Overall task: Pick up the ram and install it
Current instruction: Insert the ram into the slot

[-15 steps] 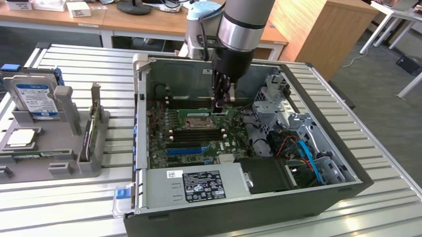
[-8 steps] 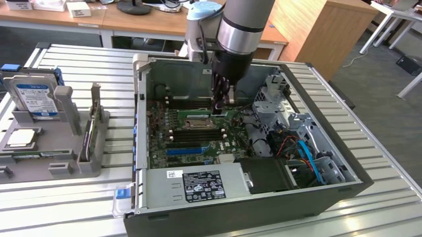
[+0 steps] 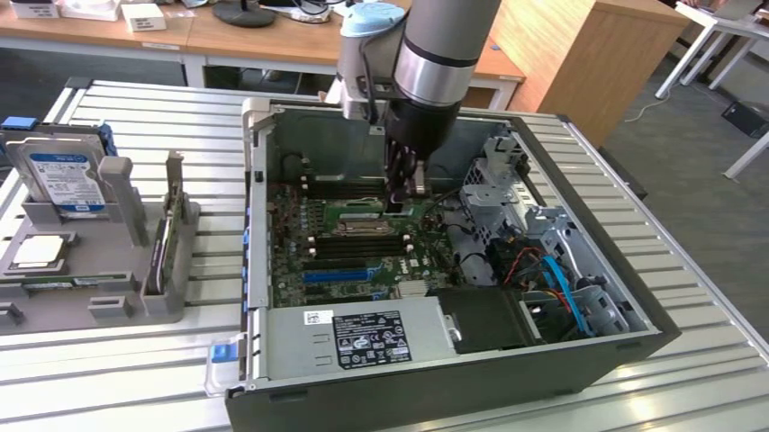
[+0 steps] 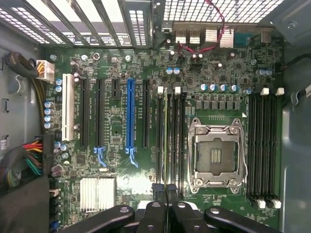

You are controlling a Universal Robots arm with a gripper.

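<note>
The ram (image 4: 166, 141) is a thin green stick seen edge-on. It hangs from my gripper above the long black slots just beside the empty CPU socket (image 4: 216, 155) on the motherboard (image 4: 116, 126). My gripper (image 4: 167, 191) is closed on the ram, its two black fingertips (image 4: 159, 190) on either side of the near end. In the exterior view the gripper (image 3: 401, 209) reaches straight down into the open computer case (image 3: 258, 207), with its tips still above the board.
Inside the case are a drive cage with cables (image 3: 541, 261) on the exterior view's right and the power supply (image 3: 360, 337) at the front. Outside on that view's left, a grey fixture (image 3: 72, 306) holds a silver hard drive (image 3: 67, 180) and an upright card (image 3: 168, 234).
</note>
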